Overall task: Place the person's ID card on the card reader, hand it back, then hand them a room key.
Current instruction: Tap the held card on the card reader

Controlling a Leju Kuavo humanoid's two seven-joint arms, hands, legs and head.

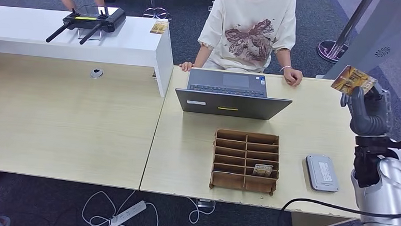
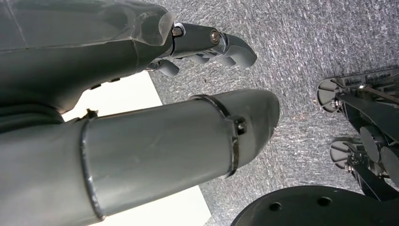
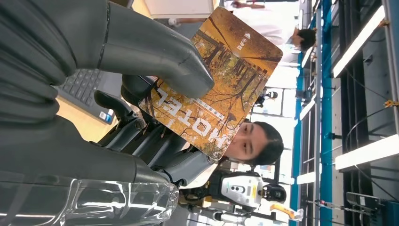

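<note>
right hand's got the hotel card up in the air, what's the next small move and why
Probably reach the right hand forward and left toward the person's hand on the desk edge. It already holds the hotel card raised, and that hand is still apart from it.

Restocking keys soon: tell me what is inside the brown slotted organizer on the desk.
In the brown slotted organizer, one card stands in a near-row slot. The other slots look empty, though their dividers hide the bottoms.

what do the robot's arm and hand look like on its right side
The right arm is a shiny silver cylinder with a black joint section above it and a black cable looping beside it. The right robot hand is grey, with a ribbed cover, a thick grey thumb and darker fingers.
</note>
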